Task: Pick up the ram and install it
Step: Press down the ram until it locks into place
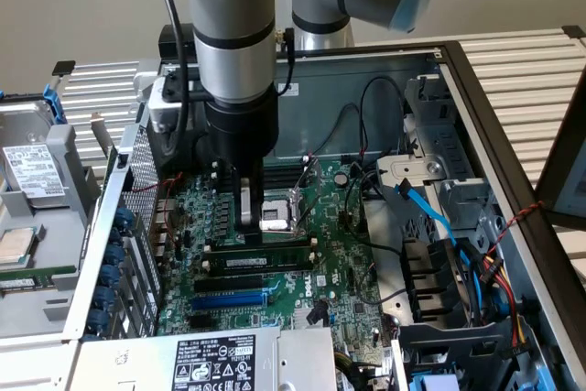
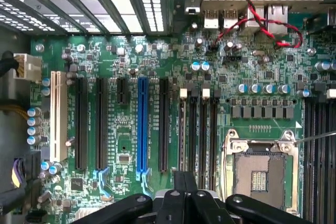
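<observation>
The open computer case (image 1: 458,89) lies on its side so the motherboard (image 1: 334,254) faces up, which gives the Universal Robots arm (image 1: 233,34) a straight drop from above. The arm stands upright over the board's middle. The rear bracket wall (image 1: 128,226) is near at its nine o'clock in the exterior view, and the drive cage (image 1: 430,180) with its blue cable (image 1: 430,212) is further off at three o'clock, so the freest room is straight up. A labelled grey unit (image 1: 220,359) closes off six o'clock. The gripper (image 1: 249,222) hangs beside the CPU socket (image 1: 275,219), its fingers clenched with nothing visible between them. That posture looks suited to pressing rather than carrying, though this is a judgement. The ram (image 1: 261,260) stands on edge in the memory slot just at the gripper's six o'clock, its white label facing the camera, and it seems apart from the fingertips. It lies parallel to the black slots (image 1: 229,281) and the blue slot (image 1: 229,299) beyond it at six o'clock. Whether the end latches have closed is too small to tell. In the wrist view the gripper (image 2: 185,182) lines up with that memory slot.
</observation>
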Available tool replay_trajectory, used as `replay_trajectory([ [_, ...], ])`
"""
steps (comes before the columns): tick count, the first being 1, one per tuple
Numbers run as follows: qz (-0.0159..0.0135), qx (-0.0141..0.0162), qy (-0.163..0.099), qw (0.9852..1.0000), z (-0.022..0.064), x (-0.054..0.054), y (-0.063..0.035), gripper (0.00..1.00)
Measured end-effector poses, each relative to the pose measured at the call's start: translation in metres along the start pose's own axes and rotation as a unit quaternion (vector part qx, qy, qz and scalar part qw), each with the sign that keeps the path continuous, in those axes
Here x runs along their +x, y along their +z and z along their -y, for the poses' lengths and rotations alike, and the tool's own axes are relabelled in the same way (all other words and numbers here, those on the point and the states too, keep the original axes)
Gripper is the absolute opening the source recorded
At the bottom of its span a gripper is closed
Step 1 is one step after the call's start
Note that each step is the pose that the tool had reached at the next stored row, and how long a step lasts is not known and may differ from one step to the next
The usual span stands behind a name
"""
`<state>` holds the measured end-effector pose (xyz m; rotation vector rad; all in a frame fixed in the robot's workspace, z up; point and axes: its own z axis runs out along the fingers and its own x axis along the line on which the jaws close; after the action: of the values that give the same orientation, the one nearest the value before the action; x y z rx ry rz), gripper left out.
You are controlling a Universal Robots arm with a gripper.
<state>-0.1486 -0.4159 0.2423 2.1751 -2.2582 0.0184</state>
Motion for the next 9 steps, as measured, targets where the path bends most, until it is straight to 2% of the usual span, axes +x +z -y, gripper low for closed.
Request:
replay_trajectory([
  [2, 0.0000, 0.0000, 0.000, 1.0000, -0.0038, 0.000, 0.0022, 0.11],
  [5, 0.0000, -0.0003, 0.000, 1.0000, -0.0051, 0.000, 0.0076, 0.11],
  [9, -0.0001, -0.0029, 0.000, 1.0000, -0.0055, 0.000, 0.0130, 0.11],
])
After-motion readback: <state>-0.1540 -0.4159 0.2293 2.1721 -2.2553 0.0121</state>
